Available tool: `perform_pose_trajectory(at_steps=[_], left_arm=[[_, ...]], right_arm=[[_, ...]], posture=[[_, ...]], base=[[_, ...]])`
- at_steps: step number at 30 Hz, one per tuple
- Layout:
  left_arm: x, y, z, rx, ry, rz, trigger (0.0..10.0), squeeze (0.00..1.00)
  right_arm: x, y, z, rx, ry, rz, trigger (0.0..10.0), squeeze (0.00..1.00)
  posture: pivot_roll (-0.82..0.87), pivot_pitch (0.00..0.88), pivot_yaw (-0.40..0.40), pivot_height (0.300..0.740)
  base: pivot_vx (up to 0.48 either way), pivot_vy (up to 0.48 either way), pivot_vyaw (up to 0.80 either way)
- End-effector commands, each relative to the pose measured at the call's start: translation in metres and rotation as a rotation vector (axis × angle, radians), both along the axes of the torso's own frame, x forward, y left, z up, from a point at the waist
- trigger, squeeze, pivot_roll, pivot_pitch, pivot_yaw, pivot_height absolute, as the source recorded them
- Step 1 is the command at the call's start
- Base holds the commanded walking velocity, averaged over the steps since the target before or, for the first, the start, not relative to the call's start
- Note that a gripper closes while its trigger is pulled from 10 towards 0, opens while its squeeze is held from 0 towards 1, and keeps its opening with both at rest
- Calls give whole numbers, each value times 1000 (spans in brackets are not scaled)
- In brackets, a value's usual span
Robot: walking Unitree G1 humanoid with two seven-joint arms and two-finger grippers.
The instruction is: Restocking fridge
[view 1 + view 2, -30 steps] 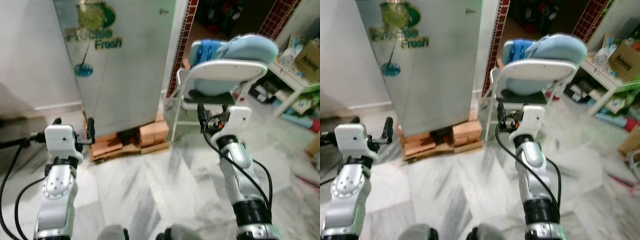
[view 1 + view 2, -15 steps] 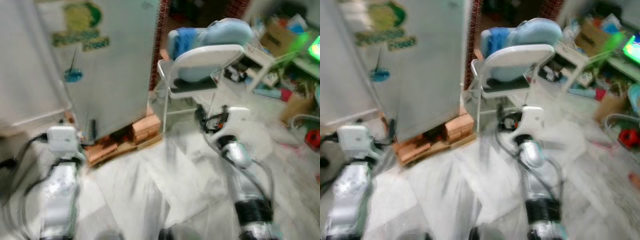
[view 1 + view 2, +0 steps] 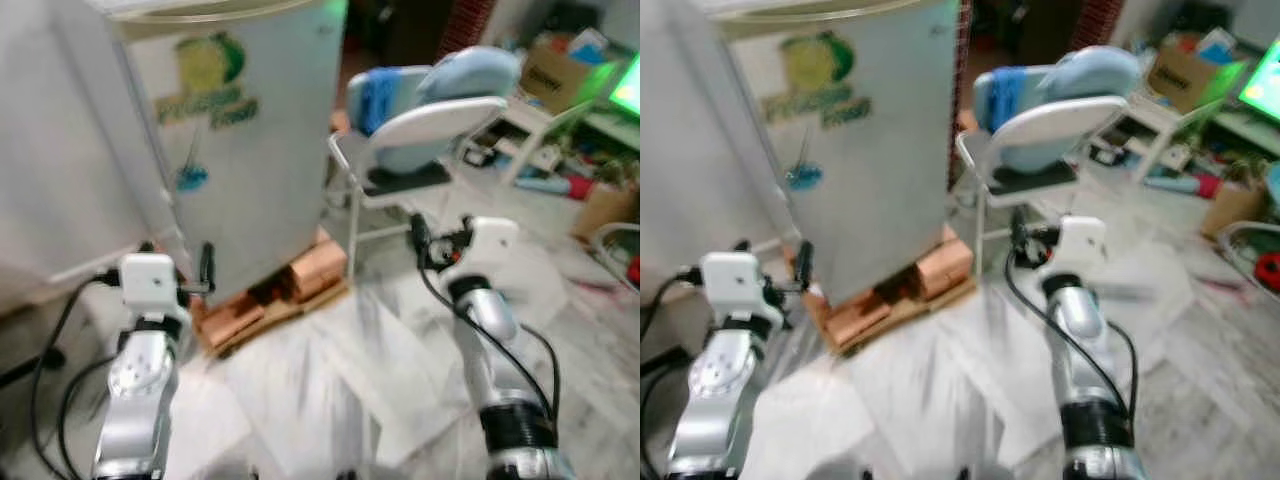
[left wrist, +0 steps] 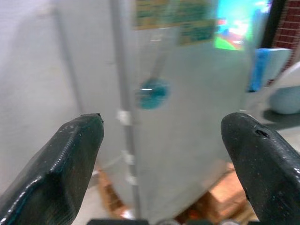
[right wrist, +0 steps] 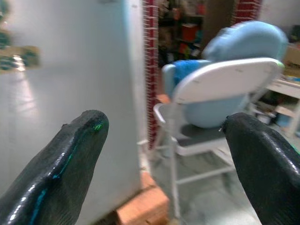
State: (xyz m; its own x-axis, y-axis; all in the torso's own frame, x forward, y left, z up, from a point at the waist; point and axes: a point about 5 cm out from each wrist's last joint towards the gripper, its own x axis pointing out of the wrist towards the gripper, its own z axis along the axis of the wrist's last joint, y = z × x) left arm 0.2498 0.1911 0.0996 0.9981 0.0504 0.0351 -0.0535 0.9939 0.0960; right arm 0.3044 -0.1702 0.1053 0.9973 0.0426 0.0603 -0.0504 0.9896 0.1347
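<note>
The silver fridge, with a green "Fresh" logo on its door, stands shut just ahead on the left. My left gripper is raised at waist height in front of the fridge's lower left corner, a short way off it. In the left wrist view its fingers stand wide apart with nothing between them. My right gripper is raised to the right of the fridge, facing a chair. Its fingers are also spread wide and empty.
The fridge rests on bricks and wooden boards. A white folding chair with a pale blue cushion and blue cloth stands close beside it. A white shelf with boxes and clutter fill the far right. A black cable trails at the left.
The whole picture has shifted as the camera moved; the fridge still sits on the left. Both arms keep the same raised pose with fingers spread.
</note>
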Motion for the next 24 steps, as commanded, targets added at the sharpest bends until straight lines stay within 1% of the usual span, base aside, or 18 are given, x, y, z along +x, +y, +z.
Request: perform_pose_trajectory(at_steps=[1,10,14,15,18,19,20,21,23,24], left_arm=[[-2,7,-1,18,11,23,10000,0],[-4,7,-3,32,18,23,10000,0],[-2,7,-1,35,10,21,10000,0],[-1,7,-2,38,10,22,10000,0],[-1,6,-4,47,14,21,10000,0],[1,4,-3,46,14,9,10000,0],[2,4,-3,46,14,6,10000,0],[3,2,-3,55,16,-9,10000,0],[7,0,-2,71,18,-36,10000,0],[9,0,-1,76,17,-41,10000,0]], right_arm=[[2,7,3,2,-15,18,10000,0],[0,-2,0,-2,-7,8,10000,0],[0,-1,0,-7,-2,6,10000,0],[1,0,0,-11,-3,9,10000,0],[1,0,-2,-14,-3,3,10000,0],[1,-2,-3,-5,-6,-18,10000,0],[1,-2,-3,-2,-7,-24,10000,0],[1,-3,-3,0,-11,-33,10000,0],[1,-5,-3,2,-14,-54,10000,0],[0,-6,-4,3,-14,-64,10000,0]], posture=[[58,18,-92,740],[54,16,-86,740],[54,14,-84,740],[53,12,-79,740],[52,7,-66,740],[48,2,-47,740],[48,2,-47,740],[42,0,-25,740],[38,0,-14,740],[34,0,6,740]], base=[[0,442,0],[0,438,0],[0,426,0],[307,368,-800],[0,0,-800],[0,0,-800],[0,0,-800],[0,0,-669],[0,0,-206],[0,0,0]])
